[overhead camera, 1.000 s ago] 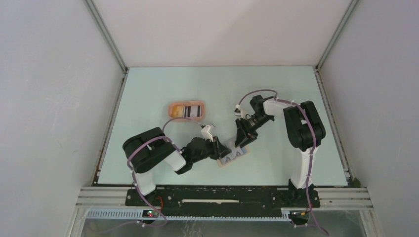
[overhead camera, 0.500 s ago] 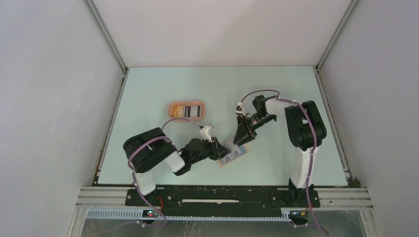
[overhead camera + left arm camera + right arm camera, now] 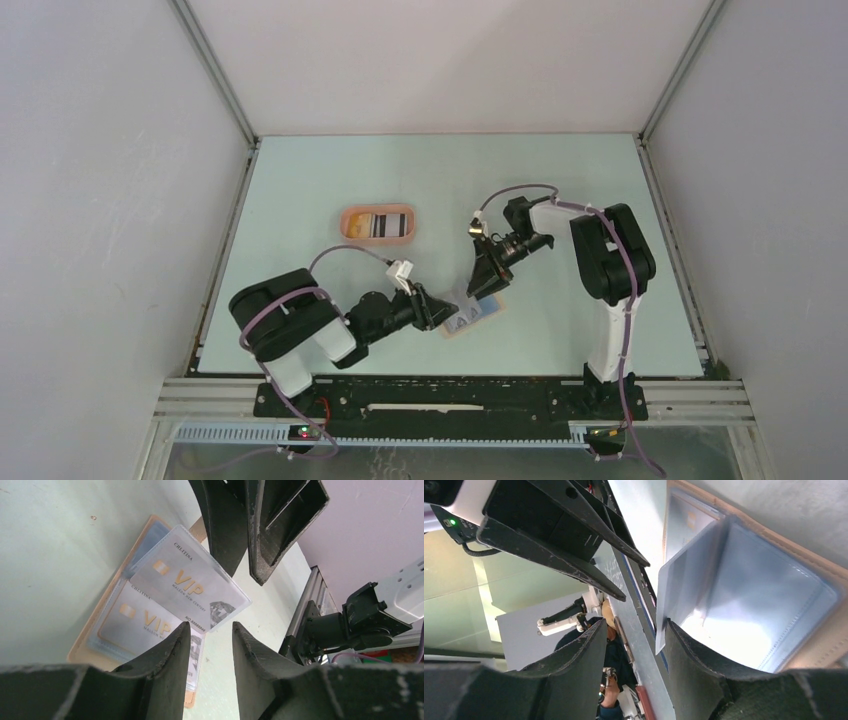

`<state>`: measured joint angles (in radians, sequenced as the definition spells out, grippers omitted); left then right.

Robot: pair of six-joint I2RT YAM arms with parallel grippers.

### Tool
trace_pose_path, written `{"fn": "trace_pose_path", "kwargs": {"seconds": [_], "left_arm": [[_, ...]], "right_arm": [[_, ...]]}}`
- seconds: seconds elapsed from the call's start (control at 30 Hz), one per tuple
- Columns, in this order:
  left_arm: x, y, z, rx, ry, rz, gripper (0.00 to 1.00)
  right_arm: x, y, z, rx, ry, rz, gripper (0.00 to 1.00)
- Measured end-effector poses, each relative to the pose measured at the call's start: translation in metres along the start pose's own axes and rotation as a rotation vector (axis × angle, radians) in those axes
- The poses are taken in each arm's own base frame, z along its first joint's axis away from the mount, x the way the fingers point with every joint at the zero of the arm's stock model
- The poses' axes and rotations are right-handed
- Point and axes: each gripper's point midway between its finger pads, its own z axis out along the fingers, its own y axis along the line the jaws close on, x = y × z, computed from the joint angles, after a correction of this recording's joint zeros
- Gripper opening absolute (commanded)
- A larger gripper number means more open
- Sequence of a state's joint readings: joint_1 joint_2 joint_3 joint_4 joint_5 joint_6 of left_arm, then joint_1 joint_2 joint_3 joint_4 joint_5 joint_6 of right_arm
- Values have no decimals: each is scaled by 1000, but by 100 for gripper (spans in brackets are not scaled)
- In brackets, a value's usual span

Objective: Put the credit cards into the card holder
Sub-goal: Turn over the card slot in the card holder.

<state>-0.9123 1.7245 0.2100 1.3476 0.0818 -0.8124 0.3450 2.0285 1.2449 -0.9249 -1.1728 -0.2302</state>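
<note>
Card holder (image 3: 80,647) lay open and flat on the table (image 3: 560,180), near the front edge, btwn the two arms. Its tan cover faced down and its clear pockets faced up. One sleeve leaf (image 3: 190,585) stood lifted off the stack w/ a silver VIP card (image 3: 172,577) inside, and a second VIP card showed in the pocket under it.

R gripper (image 3: 635,624) had its jaws parted. The leaf's free edge leaned on one finger, propped rather than pinched. L gripper (image 3: 211,626) hung low just beside the holder's near corner, fingers a narrow gap apart, nothing btwn them.

More credit cards (image 3: 380,224) sat in the peach tray (image 3: 345,222), well apart toward the back.

Handling, as a judgement:
- Holder looked light and floppy, so it would prob. skate on the smooth table unless one finger pinned the tan border.
- Clear leaves seemed thin, slick and springy, likely to flop shut once released. Best hold would be the free edge, away from the spine.
- Cards were stiff, thin and slippery, and hard to lift from flat. Pinch across a short end, leaving most of the length free to slide into the pocket mouth.
- Nothing fragile, but forcing a card in could buckle the sleeve.
</note>
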Motion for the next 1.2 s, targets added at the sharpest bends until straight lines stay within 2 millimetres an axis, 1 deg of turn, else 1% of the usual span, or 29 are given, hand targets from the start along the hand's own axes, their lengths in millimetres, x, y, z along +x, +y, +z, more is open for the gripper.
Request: {"fn": "trace_pose_path", "kwargs": {"seconds": [0.07, 0.17, 0.33, 0.5, 0.6, 0.7, 0.93, 1.07, 1.2], "left_arm": [[-2, -1, -6, 0, -12, 0, 41], [-1, 4, -16, -22, -19, -10, 41], [1, 9, -22, -46, -20, -24, 41], [-11, 5, -33, -46, -70, -25, 41], [-19, 2, -37, -49, -99, -24, 41], [-22, 2, -38, -57, -111, -23, 41], [-16, 11, -38, -98, -88, -22, 40], [-9, 17, -38, -118, -64, -23, 38], [-4, 19, -32, -123, -39, -27, 34]], "right_arm": [[2, 1, 4, 1, 13, -6, 54], [4, 3, 9, 4, 29, -13, 53], [9, 4, 17, 15, 60, -26, 53], [17, 6, 31, 38, 109, -56, 53], [20, 8, 38, 48, 133, -74, 54], [22, 8, 41, 61, 147, -86, 54], [22, 2, 41, 103, 153, -108, 54], [17, -3, 34, 188, 138, -174, 54], [7, 1, 23, 275, 93, -272, 53]]}}
